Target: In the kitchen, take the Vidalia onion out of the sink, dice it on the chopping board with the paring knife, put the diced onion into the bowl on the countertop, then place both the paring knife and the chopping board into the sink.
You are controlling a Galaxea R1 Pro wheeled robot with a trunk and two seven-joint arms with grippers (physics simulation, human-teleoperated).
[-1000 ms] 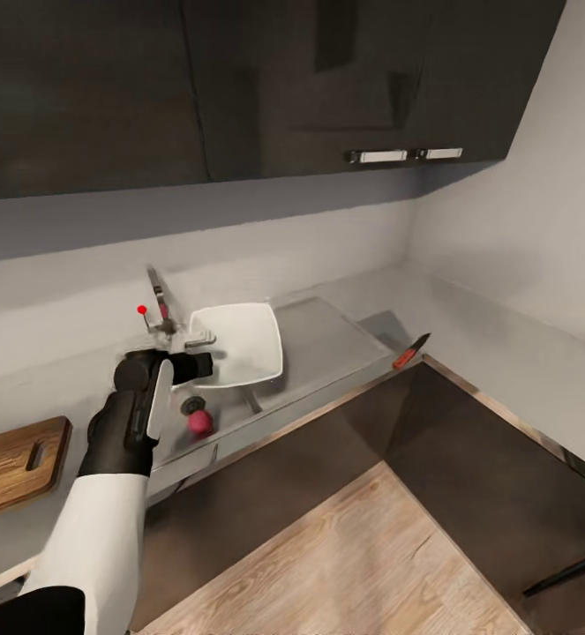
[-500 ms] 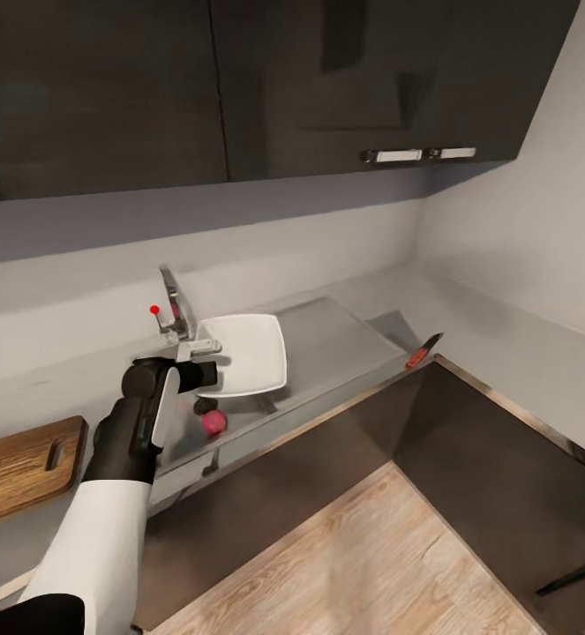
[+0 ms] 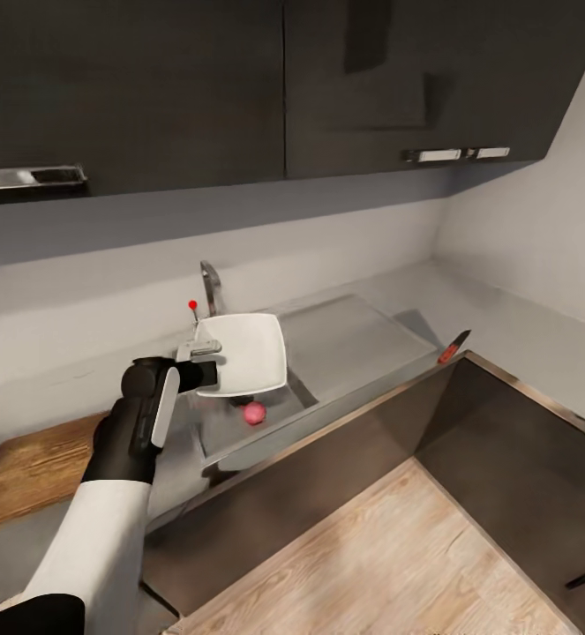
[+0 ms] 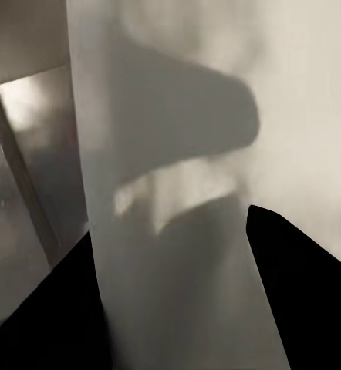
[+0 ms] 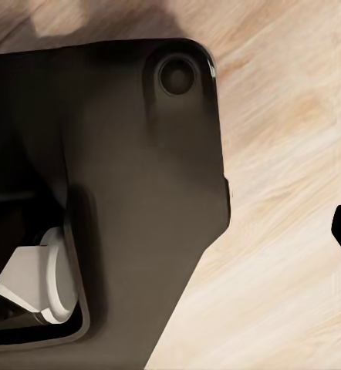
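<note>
Sink [image 3: 327, 348]: steel-grey basin set in the table [image 3: 521, 331], drainboard on its far side from the robot's left arm, tap [image 3: 209, 291] with a red dot at its back edge.
In the sink: the Vidalia onion [image 3: 254, 413], a small pinkish-red lump on the basin floor.
Bowl [image 3: 248, 353]: white, squarish, tilted above the basin; nothing shows inside it.
Left pincer [image 3: 206, 351]: clamped on the bowl's rim nearest the tap; the left wrist view has the white bowl between two dark fingers [image 4: 294, 262].
Right pincer: cannot tell its state.
Paring knife [image 3: 453, 347]: red handle, on the table edge beyond the drainboard.
Chopping board [image 3: 36, 467]: on the table, to the left of the sink.
Writing: none legible.
</note>
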